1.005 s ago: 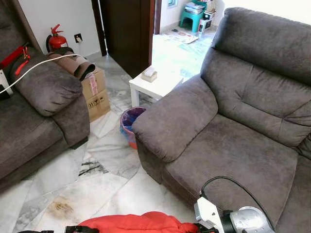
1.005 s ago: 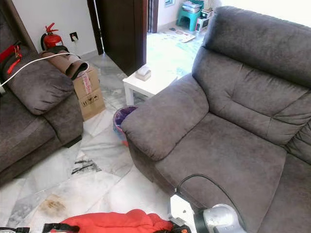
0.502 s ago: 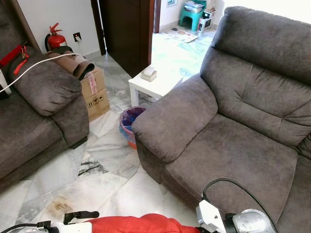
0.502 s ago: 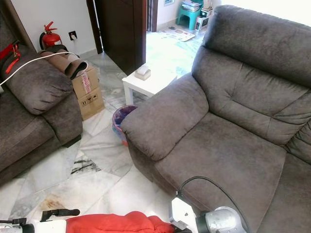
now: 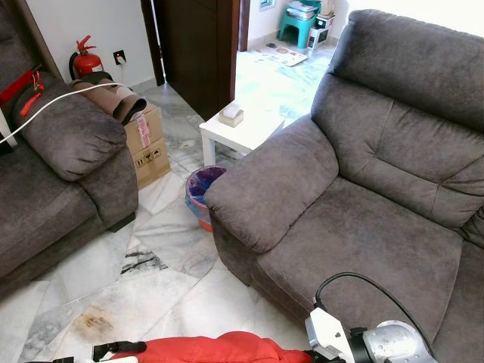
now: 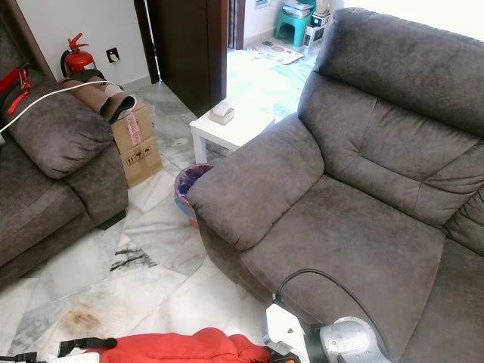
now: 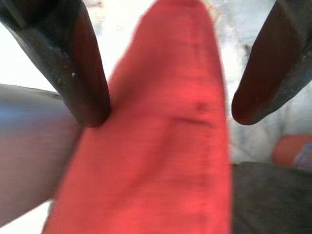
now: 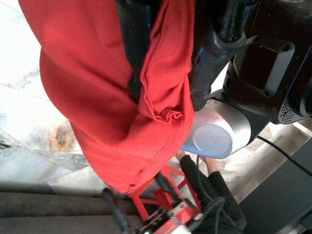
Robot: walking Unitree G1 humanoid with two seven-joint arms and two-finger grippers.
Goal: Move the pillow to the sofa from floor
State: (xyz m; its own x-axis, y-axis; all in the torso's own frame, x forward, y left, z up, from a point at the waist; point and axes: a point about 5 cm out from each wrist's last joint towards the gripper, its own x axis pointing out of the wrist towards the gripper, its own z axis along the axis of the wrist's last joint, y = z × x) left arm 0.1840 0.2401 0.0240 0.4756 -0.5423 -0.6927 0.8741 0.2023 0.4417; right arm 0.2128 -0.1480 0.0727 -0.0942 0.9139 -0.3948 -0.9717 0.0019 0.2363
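Note:
The red pillow (image 5: pixel 219 349) hangs low in front of me, above the marble floor, at the bottom edge of the eye views. My right gripper (image 8: pixel 163 105) is shut on a bunched fold of the pillow (image 8: pixel 97 83); its silver wrist (image 5: pixel 382 344) is just in front of the grey sofa's seat (image 5: pixel 363 227). My left gripper (image 7: pixel 170 117) is open at the pillow's left end (image 5: pixel 113 350). The red pillow edge (image 7: pixel 165 146) lies between its fingers and touches one finger (image 7: pixel 80 73).
A second grey sofa (image 5: pixel 60 151) stands on the left with a white cable across its arm. Between the sofas are a cardboard box (image 5: pixel 147 144), a white side table (image 5: pixel 238 128) and a small bin (image 5: pixel 203 193). A fire extinguisher (image 5: pixel 87 60) stands by the wall.
The left gripper's black finger has come into view at the pillow's left end and then shifted slightly. The pillow stays low in the picture; the right arm has barely moved.

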